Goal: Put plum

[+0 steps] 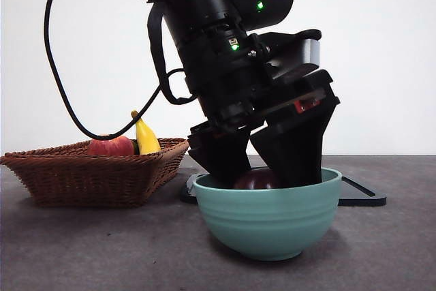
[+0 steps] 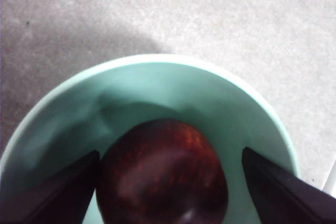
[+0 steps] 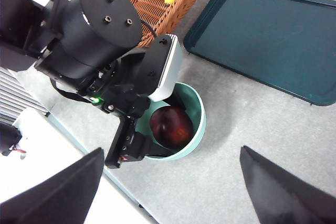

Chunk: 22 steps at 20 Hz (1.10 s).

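Note:
The dark maroon plum (image 1: pixel 255 179) lies inside the mint-green bowl (image 1: pixel 269 217) at the table's front. My left gripper (image 1: pixel 262 168) reaches down into the bowl, its jaws open on either side of the plum. In the left wrist view the plum (image 2: pixel 163 174) sits between the jaws of the left gripper (image 2: pixel 170 195) in the bowl (image 2: pixel 157 80); one jaw is at its side and the other stands apart. The right wrist view shows the plum (image 3: pixel 171 127) and bowl (image 3: pixel 199 109) from high above. My right gripper (image 3: pixel 170 192) is open and empty.
A wicker basket (image 1: pixel 88 176) with a red apple (image 1: pixel 110 146) and a yellow banana (image 1: pixel 146 138) stands to the left of the bowl. A dark green tray (image 3: pixel 262 35) lies behind the bowl, its edge showing in the front view (image 1: pixel 361 199).

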Available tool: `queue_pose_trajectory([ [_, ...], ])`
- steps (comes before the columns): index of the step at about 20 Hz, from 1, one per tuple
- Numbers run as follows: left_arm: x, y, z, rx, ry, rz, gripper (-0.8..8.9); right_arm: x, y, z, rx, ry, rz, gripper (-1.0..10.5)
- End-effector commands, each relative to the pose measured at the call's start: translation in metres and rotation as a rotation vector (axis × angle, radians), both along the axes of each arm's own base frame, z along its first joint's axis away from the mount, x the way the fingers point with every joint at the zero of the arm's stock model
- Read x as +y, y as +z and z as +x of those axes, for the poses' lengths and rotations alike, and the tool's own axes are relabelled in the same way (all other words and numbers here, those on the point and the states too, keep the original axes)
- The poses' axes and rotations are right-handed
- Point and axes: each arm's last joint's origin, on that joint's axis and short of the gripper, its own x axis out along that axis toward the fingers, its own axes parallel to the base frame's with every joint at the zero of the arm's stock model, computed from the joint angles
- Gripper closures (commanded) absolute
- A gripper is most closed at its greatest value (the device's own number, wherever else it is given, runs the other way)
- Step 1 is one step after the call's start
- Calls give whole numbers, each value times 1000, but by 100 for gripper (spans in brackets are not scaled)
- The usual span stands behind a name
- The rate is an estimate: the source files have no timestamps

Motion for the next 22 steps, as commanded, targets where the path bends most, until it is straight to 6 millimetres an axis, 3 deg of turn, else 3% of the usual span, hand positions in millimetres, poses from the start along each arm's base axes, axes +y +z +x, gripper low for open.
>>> queue_pose_trajectory([
  [1,-5,21,-2,-37,-8,-49,377,1,5,1,-13,1,5,532],
  [5,3,62,-2,-102,3,-136,377,1,5,1,-12,1,5,532],
  [8,21,95,-3,-162,35,-213,377,1,5,1,-13,1,5,532],
  [12,68,146,1,-258,159,-335,377,1,5,1,-13,1,5,532],
  [15,115,182,-1,-340,279,-407,377,1,5,1,-13,1,5,532],
  [19,172,206,-14,-392,417,-400,378,1,5,1,-13,1,5,532],
  [22,202,208,-27,-345,450,-428,378,1,5,2,-17,1,5,532],
])
